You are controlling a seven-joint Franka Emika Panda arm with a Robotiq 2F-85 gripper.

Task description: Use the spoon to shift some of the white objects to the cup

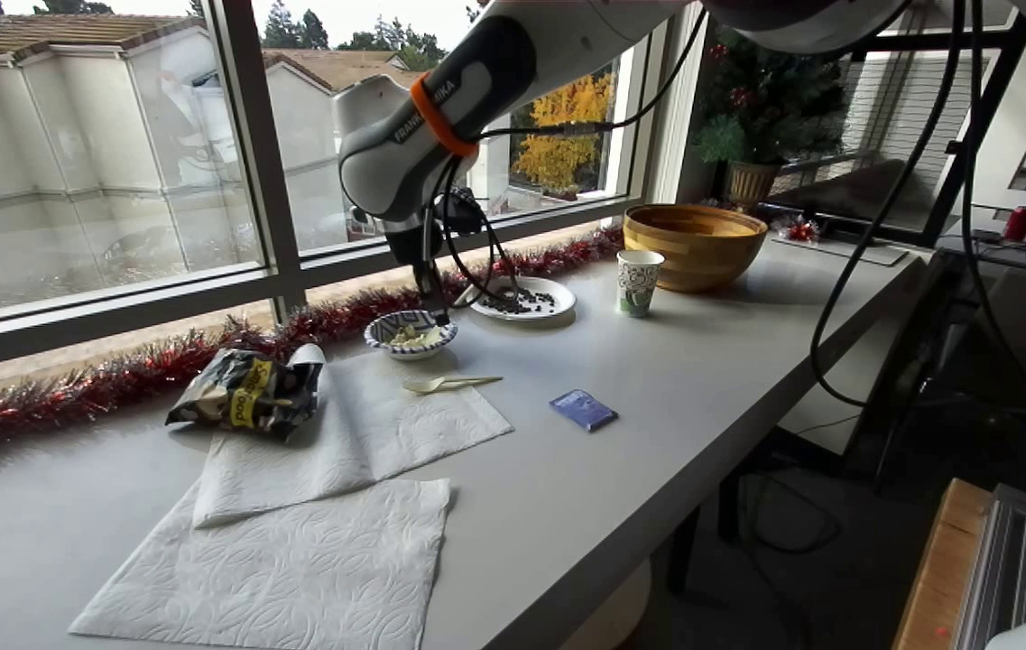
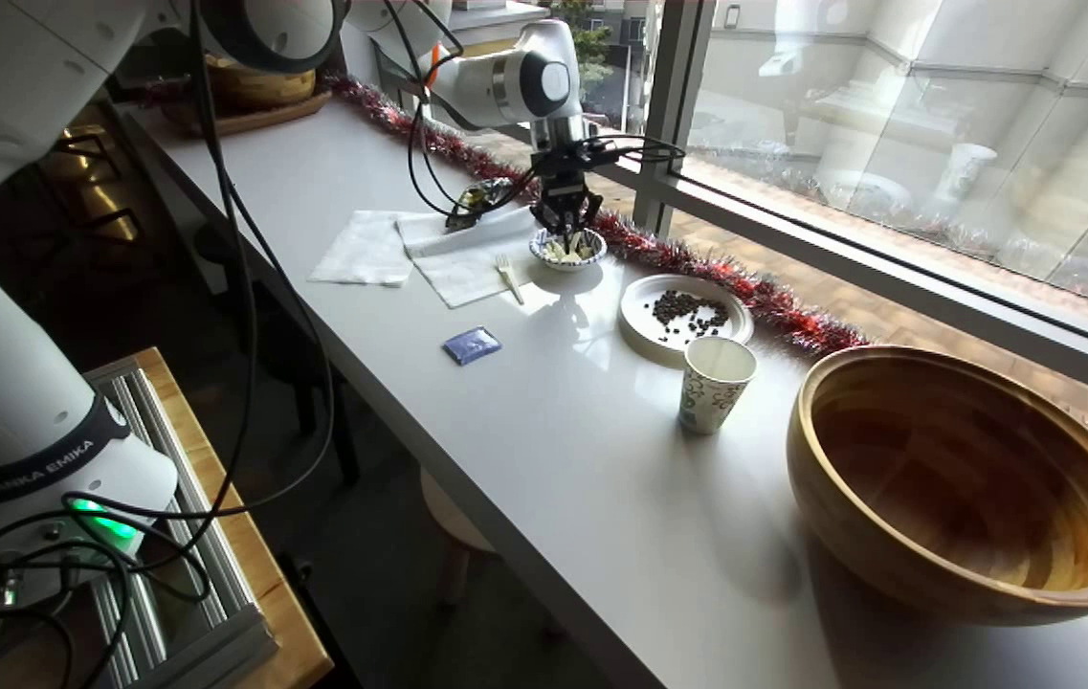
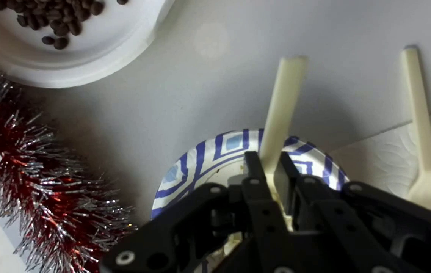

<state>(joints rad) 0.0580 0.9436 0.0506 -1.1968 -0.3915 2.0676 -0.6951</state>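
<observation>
Your end effector (image 3: 270, 161) grips the pale handle of the spoon (image 3: 285, 94), one finger against each side, and the handle's free end slants up beyond the fingertips. You cannot see the spoon's head clearly; the fingers hide it in the wrist view. Directly below, you have the patterned bowl (image 3: 200, 163), and the white objects (image 1: 411, 338) lie heaped inside it, under the fingertips. Whether the spoon touches them, you cannot tell.

Just beside the patterned bowl, a pale fork (image 3: 424, 132) lies on a paper towel (image 1: 422, 424), its handle reaching past the towel's edge onto the table (image 2: 553, 450). On another side, near the bowl, sits a white plate (image 3: 79, 74) with dark beans (image 3: 60, 28) scattered across it. Red and silver tinsel (image 3: 37, 182) runs along the window (image 1: 246, 153). A dark, yellow-marked bag (image 1: 246, 393) lies by the towel, near the tinsel. A blue packet (image 1: 585, 410) lies flat on the table, apart from the fork.

Farther off, past the plate, the cup (image 2: 711, 397) stands upright in both exterior views, well apart from your end effector. Beyond the cup, near it, you see the wide wooden bowl (image 1: 707, 262).
</observation>
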